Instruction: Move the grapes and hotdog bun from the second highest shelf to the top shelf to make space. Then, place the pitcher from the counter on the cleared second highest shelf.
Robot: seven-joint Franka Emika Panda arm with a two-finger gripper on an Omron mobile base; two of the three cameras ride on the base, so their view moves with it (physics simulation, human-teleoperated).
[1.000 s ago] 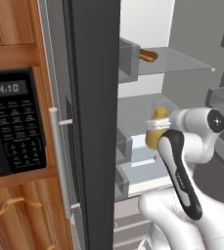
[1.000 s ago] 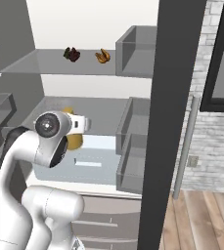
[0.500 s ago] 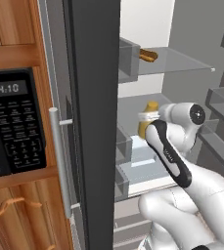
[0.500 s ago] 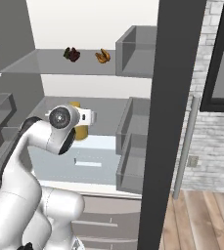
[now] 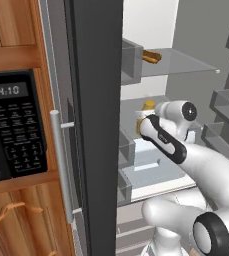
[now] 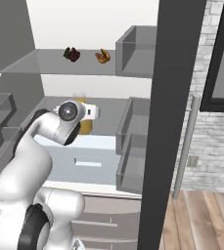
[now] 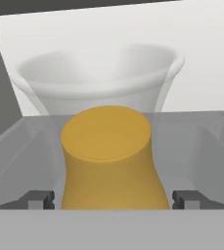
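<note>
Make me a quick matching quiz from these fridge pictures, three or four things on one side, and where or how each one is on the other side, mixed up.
Things:
1. grapes
2. hotdog bun
3. pitcher
4. pincer

Places or states:
A. gripping, one fingertip on either side of the yellow body
B. on the top shelf, nearer the fridge's bin
C. on the top shelf, further from that bin
D. held over the second highest shelf

Pairs: 1-C, 2-B, 3-D, 4-A

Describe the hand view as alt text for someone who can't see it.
A yellow-orange pitcher with a pale flared top is held close up above a grey fridge shelf, between the gripper's two dark fingertips.
</note>
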